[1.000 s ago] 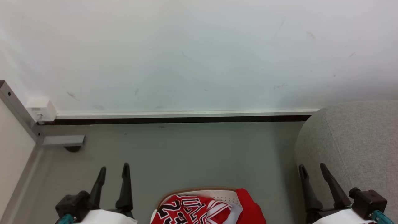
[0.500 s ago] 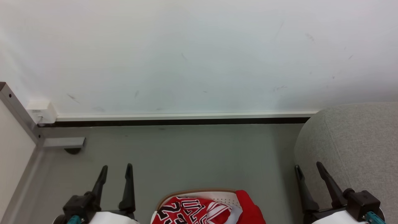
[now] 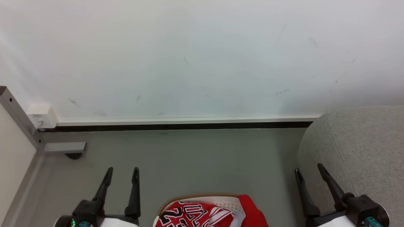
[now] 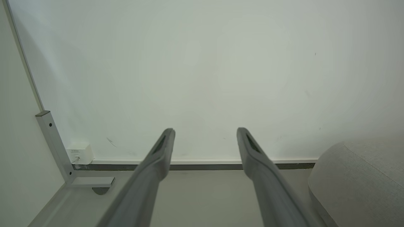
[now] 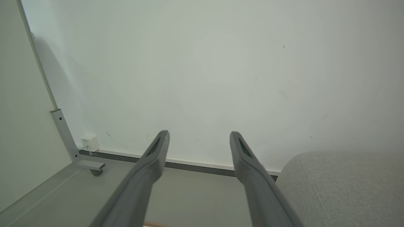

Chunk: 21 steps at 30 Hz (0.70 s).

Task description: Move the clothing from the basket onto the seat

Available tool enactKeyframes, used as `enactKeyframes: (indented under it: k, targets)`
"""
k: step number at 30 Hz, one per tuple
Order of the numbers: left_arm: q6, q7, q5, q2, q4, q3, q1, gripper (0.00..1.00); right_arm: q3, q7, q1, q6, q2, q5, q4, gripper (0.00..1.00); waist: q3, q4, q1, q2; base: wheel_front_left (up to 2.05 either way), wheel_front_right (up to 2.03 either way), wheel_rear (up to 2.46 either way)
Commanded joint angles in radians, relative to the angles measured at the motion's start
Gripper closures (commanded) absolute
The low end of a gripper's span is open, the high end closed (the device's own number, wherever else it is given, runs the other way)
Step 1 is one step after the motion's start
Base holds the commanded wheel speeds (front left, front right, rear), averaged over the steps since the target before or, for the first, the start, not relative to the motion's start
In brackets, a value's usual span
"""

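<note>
Red clothing (image 3: 202, 216) in basket (image 3: 221, 200) (heaped).

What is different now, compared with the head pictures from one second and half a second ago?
The left gripper and the right gripper each drifted a little inward, toward the basket between them. The whole head view slid slightly downward, which is the camera moving, not the room. Nothing was taken or released. Unchanged: both grippers open and empty, the clothing in the basket, the seat at the right.
</note>
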Motion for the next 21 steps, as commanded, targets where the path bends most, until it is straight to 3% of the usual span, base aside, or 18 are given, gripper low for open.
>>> enactKeyframes:
  k: [1,21]
  targets:
    - [0.002,-0.009,0.021,0.008,-0.006,0.001,0.008,0.00,0.004,-0.009,-0.010,-0.002,0.001,-0.021,-0.006,0.00,-0.001,0.000,-0.0001,0.0000,0.00,0.00,0.00]
    - [0.010,-0.008,0.008,0.008,-0.006,0.006,0.006,0.00,0.003,-0.009,-0.014,-0.002,0.008,-0.013,-0.011,0.00,0.004,-0.014,-0.0001,0.0000,0.00,0.00,0.00]
